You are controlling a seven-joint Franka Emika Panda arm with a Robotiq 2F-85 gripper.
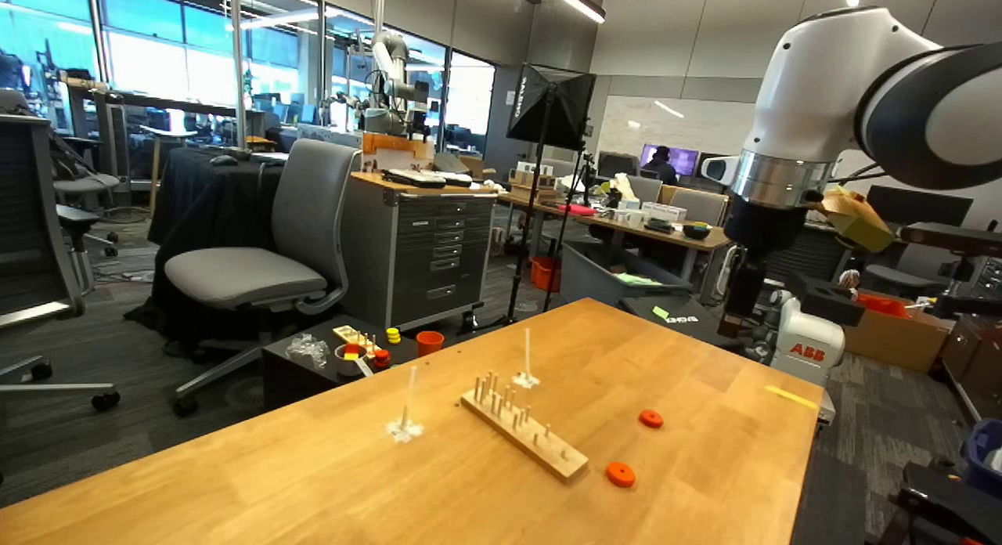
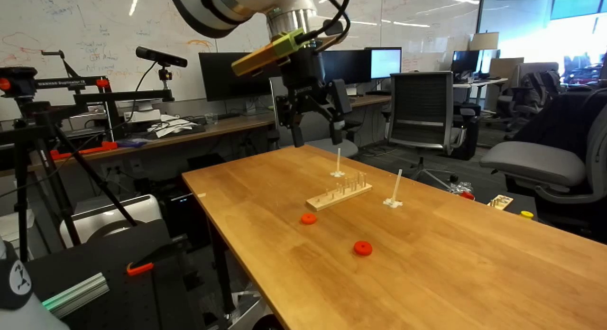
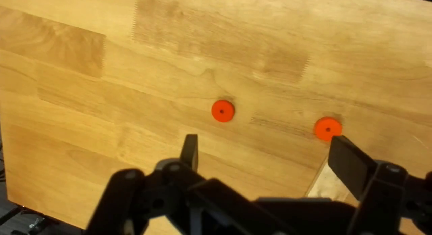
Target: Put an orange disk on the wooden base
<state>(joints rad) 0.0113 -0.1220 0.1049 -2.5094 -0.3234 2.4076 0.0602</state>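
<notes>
Two orange disks lie flat on the table. One disk point(image 1: 621, 474) is just off the short-peg end of the wooden base; it also shows in an exterior view point(image 2: 308, 218) and the wrist view point(image 3: 328, 128), where a finger covers its lower edge. The second disk point(image 1: 651, 419) lies farther from the base point(image 2: 363, 248) point(image 3: 222, 110). The wooden base point(image 1: 524, 431) point(image 2: 339, 196) is a long strip with rows of upright pegs. Only part of it point(image 3: 329, 184) shows in the wrist view. My gripper point(image 2: 317, 135) point(image 1: 736, 318) point(image 3: 265, 138) is open and empty, high above the table.
Two thin upright rods stand on the table beside the base: one rod point(image 1: 407, 404) point(image 2: 338, 161), another rod point(image 1: 527, 357) point(image 2: 396, 187). A yellow tape strip point(image 1: 791, 397) is near the table point(image 1: 704, 365) end. A low black box beside the table holds an orange cup point(image 1: 429, 342).
</notes>
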